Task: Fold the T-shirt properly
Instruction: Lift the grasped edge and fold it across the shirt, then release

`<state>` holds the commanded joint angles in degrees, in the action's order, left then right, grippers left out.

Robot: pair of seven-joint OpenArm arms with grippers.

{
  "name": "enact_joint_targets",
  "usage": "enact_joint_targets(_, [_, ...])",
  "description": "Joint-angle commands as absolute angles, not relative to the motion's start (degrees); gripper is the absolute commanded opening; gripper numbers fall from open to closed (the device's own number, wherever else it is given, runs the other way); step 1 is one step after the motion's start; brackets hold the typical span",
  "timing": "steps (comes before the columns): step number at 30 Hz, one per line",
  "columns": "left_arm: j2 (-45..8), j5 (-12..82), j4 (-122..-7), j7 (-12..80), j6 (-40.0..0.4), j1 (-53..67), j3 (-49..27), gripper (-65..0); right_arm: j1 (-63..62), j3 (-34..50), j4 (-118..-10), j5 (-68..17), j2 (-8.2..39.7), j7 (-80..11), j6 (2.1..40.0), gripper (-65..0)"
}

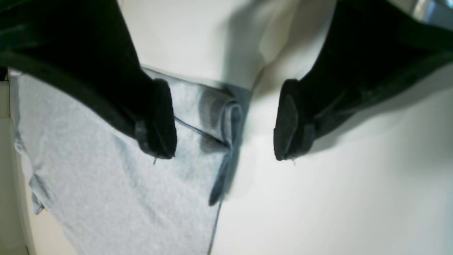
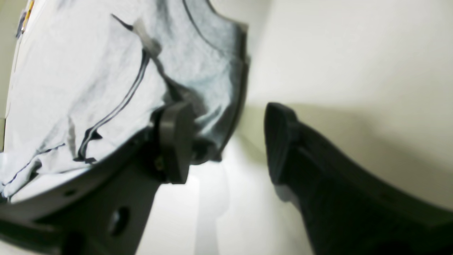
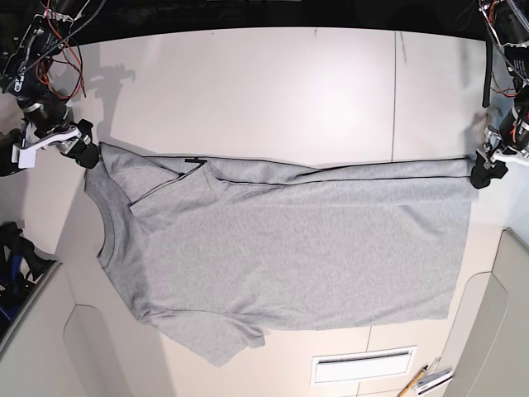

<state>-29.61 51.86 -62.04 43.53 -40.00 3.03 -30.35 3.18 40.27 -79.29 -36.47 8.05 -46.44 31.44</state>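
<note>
One T-shirt (image 3: pixel 281 248), two end effectors (both agape) at its corners

Your base view is bright and even, with a soft overhead glare on the white table (image 3: pixel 331 91) above the T-shirt (image 3: pixel 281 240). Both wrist views are smeared with blur. The left gripper (image 1: pixel 224 120) throws a grey shadow beside the shirt's hem, and the right gripper (image 2: pixel 228 141) reads dark, edges soft and stretched.
</note>
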Motion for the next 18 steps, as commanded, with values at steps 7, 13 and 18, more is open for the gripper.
enact_joint_targets(7, [-29.47, 51.40, -62.04, 43.07, -40.00, 3.01, -23.22, -18.0, 2.44, 33.08, -79.29, -35.68, 6.92, -44.56, 31.27, -32.9])
enact_joint_targets(13, [-29.54, 48.16, -62.04, 43.09, -40.00, 3.01, -23.16, -40.7, -0.19, 32.86, -79.29, -34.24, 5.23, -45.01, 31.31, -50.9])
enact_joint_targets(18, [-29.58, 48.14, -62.08, 43.77, -40.00, 2.85, -23.16, -65.0, -0.60, 32.88, -79.29, -34.30, 5.26, -45.32, 31.99, -65.0])
